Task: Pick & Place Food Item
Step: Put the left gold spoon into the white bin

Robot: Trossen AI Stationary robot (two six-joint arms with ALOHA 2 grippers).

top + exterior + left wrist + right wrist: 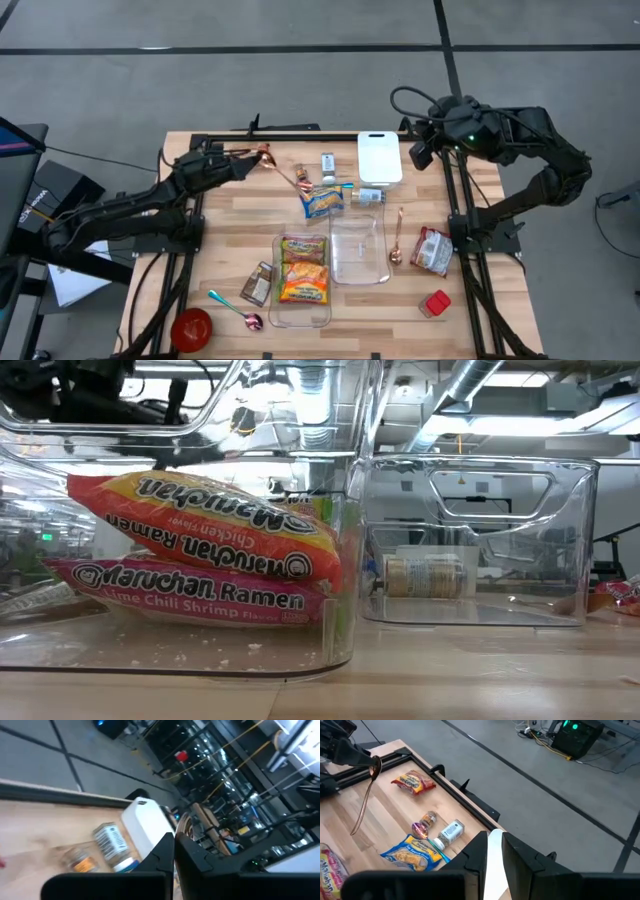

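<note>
- Left end effector [262, 156], fingers together, clamps a copper spoon [283, 172] above the far left tabletop [220, 250].
- Right end effector [421, 152], nearly closed and empty, hovers to the right of the white cutting board [379, 156] at the far edge.
- Two ramen packs [303, 268] lie in the near clear bin [300, 315].
</note>
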